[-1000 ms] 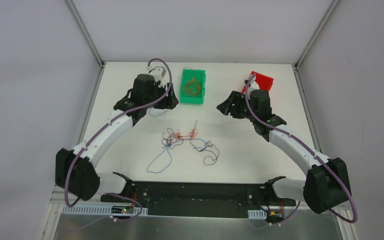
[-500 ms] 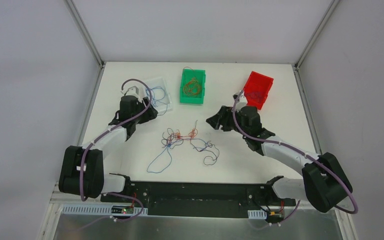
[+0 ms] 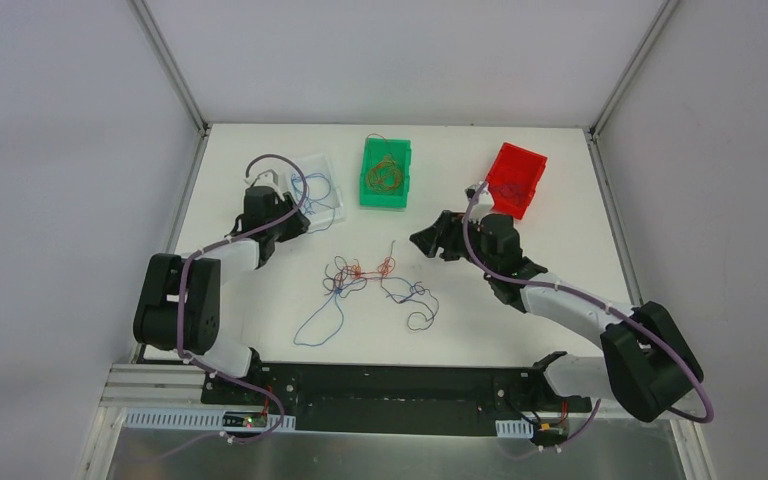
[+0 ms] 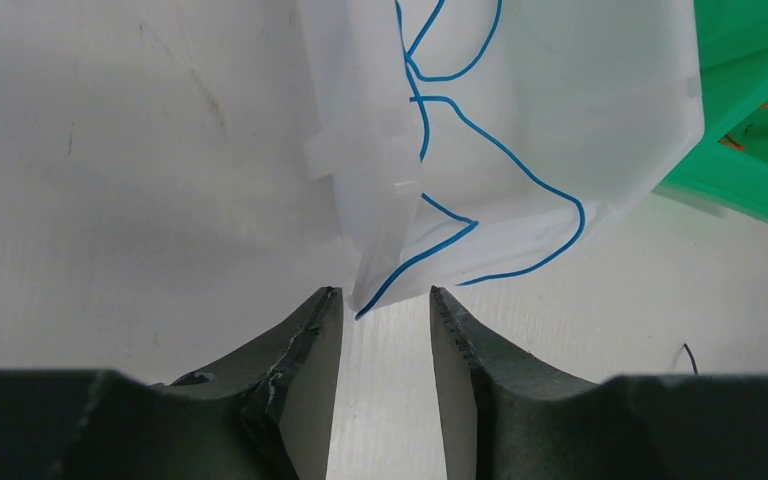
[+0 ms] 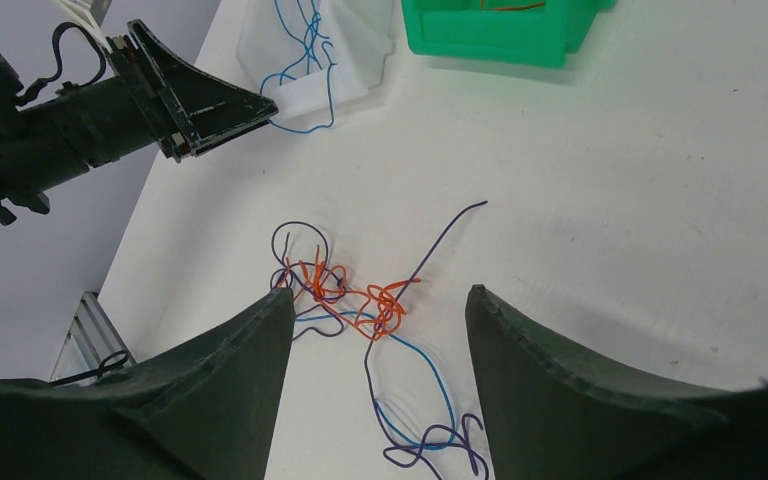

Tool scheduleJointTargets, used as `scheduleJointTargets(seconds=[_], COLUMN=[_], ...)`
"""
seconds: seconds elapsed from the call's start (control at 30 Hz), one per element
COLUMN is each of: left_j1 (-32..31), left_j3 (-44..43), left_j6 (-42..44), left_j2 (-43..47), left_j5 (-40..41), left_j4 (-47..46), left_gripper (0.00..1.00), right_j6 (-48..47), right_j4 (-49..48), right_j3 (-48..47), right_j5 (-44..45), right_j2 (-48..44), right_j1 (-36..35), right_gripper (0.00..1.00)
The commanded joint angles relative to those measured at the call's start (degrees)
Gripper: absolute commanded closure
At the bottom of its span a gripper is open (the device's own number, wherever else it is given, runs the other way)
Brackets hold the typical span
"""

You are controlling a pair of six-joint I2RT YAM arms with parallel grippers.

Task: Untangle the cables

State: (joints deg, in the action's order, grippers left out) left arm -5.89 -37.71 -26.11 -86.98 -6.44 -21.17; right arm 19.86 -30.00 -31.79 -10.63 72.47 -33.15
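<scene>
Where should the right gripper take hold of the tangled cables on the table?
The dark purple tail leaving the orange knot. It lies straight and alone on the table, so the open right gripper can straddle it from above, likely without catching other strands.

I see a robotics lab cell: white worktop (image 3: 450,160) boxed in by plain grey panels (image 3: 60,150), aluminium struts (image 3: 170,70) at the corners.
</scene>
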Motion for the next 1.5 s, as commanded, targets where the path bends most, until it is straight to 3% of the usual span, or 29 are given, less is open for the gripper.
scheduleJointTargets(seconds=[0.0, 0.2, 0.5, 0.73, 1.4, 1.47], left_j1=[0.53, 0.52, 0.44, 0.35, -3.68, -3.88], left_j3=[-3.66, -4.85, -7.60, -16.11, -43.11, -45.52], left_j6=[2.84, 4.00, 4.67, 4.24, 18.05, 18.07], left_j2=[-0.57, 0.50, 3.61, 2.99, -22.63, -23.39], left_j5=[-1.13, -1.36, -1.63, -3.91, 4.40, 4.01], left_j4=[-2.11, 1.18, 7.01, 11.20, 23.52, 26.68], left_gripper=[0.66, 1.00, 1.00, 1.00, 1.00, 0.91], right_j6=[-1.08, -1.05, -0.94, -0.96, -1.31, -1.37], right_j4=[-3.65, -3.29, -3.05, -2.50, -1.89, -1.26], right_j3=[-0.02, -0.61, -0.99, -1.46, -1.65, -1.96], right_j5=[0.80, 0.60, 0.67, 0.61, 1.14, 1.33], right_j2=[0.34, 1.20, 1.86, 2.35, 2.38, 2.70], right_j1=[-0.25, -0.32, -0.30, -0.26, -0.32, -0.26], right_gripper=[0.33, 0.33, 0.33, 0.33, 0.33, 0.33])
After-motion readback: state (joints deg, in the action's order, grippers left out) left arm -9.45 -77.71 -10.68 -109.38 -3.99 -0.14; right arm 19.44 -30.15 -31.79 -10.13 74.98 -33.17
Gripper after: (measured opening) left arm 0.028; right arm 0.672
